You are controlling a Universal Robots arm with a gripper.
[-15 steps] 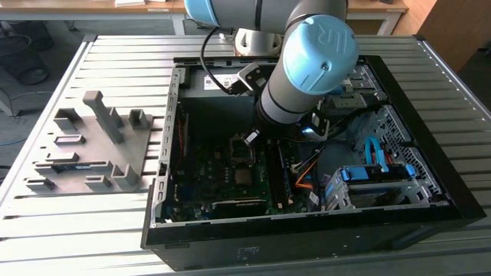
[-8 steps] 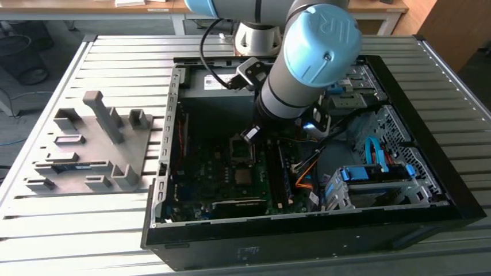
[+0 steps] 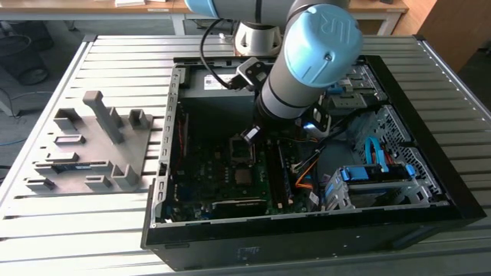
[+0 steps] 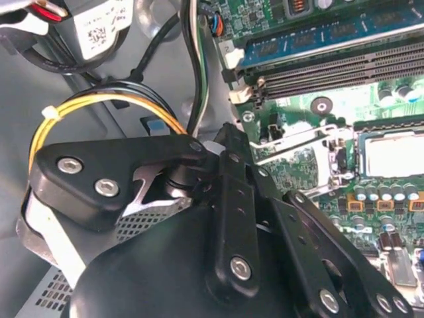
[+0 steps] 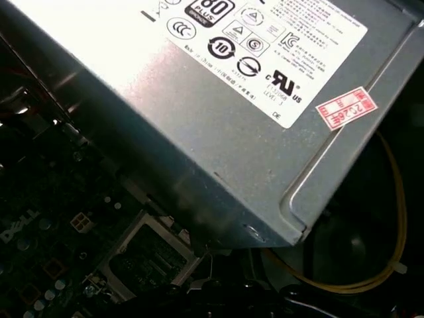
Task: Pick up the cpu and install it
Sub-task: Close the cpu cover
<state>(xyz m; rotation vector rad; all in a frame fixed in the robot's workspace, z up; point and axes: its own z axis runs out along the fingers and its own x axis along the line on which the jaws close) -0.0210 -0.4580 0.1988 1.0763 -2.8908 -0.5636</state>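
- hand (image 3: 250, 138) is down inside the pc case (image 3: 268, 244), right over the socket (image 3: 241, 150); it's shut, with nothing in it
- cpu (image 4: 394, 154) looks like it's sitting in the socket, retention lever (image 4: 291, 144) up, so locking's left
- grey fixture (image 3: 92, 149) out on the worktop (image 3: 77, 230)

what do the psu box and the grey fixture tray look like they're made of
Power supply box: sheet metal by its look, dull grey, folded edges and a corner screw. Grey fixture tray: probably matte plastic, uniform grey blocky shapes; painted metal cannot be excluded.
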